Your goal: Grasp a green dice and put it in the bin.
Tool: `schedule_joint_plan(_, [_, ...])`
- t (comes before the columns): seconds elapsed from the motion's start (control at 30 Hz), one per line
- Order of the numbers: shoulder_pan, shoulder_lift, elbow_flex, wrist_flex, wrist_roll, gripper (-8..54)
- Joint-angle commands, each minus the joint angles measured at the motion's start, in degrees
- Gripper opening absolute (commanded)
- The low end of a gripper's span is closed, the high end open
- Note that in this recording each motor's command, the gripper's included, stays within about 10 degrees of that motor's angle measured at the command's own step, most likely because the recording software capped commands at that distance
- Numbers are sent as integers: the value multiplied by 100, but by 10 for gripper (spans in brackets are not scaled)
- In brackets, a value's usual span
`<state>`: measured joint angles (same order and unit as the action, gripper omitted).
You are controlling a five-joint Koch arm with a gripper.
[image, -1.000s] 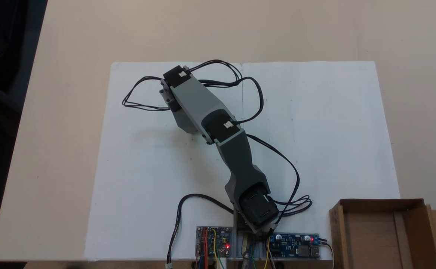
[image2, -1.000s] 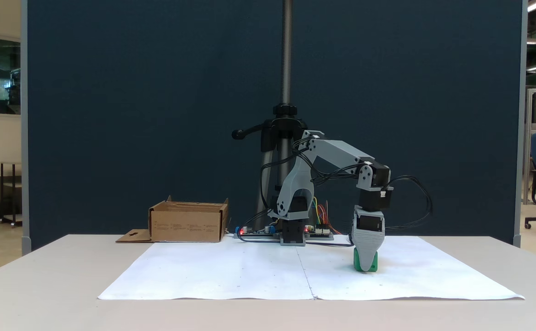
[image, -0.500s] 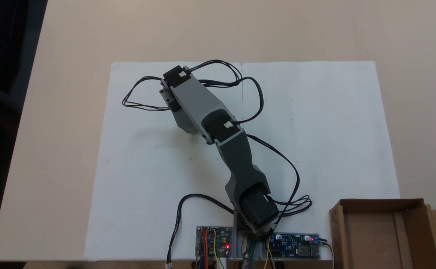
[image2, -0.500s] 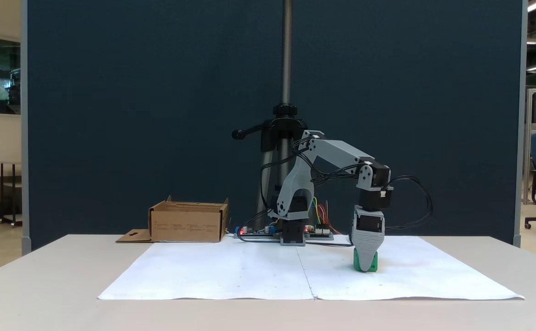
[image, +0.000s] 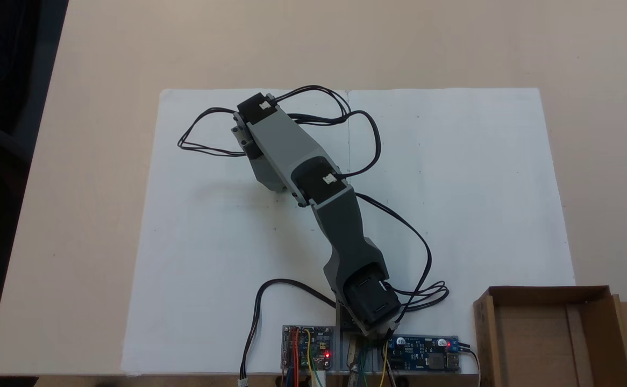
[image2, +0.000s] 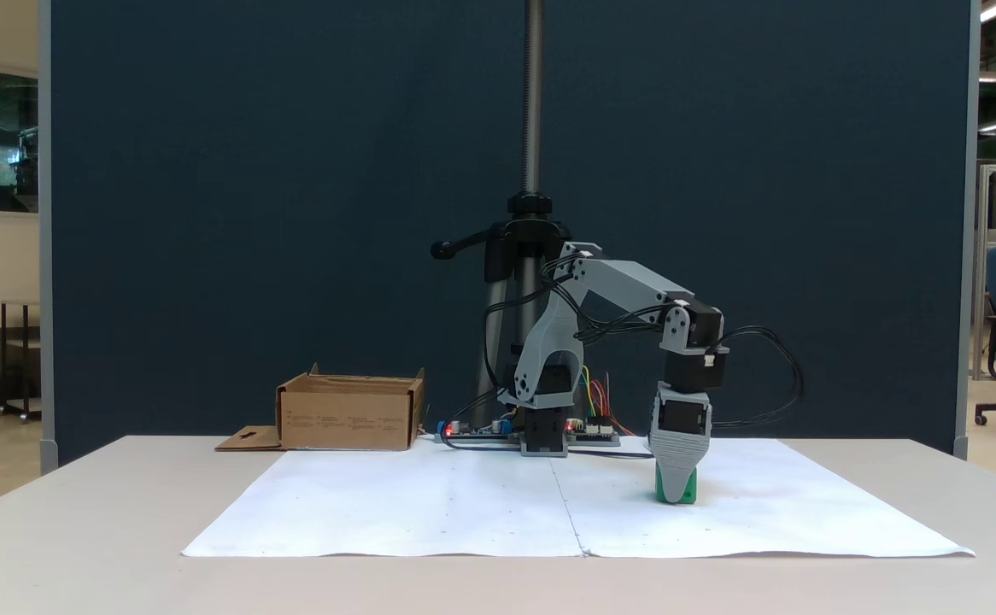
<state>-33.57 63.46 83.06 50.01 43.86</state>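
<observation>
White paper sheet (image2: 430, 504), pincer (image2: 676, 494) pointing down, green dice (image2: 663, 487) held in its tip

Green dice (image2: 689, 491) on white paper; open cardboard bin (image2: 349, 417) well apart.

From above I see my grey arm (image: 313, 183) stretched diagonally across the white paper sheet (image: 453, 188) on the table (image: 346, 43), black cables (image: 206, 131) looping beside it. The bin (image: 593, 301) sits at lower right, beside the lit circuit boards (image: 424, 353).
</observation>
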Motion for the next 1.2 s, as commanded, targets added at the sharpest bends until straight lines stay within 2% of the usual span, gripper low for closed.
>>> schedule_joint_plan(0.0, [0,123,-167,-53,483,127])
schedule_joint_plan(0.23, [448,281,-176,-202,466,127])
schedule_joint_plan(0.43, [1652,448,-589,-237,422,127])
schedule_joint_plan(0.73, [3841,448,-1872,-246,-387,127])
schedule_joint_plan(1.17, [6346,422,-2549,-255,-1591,127])
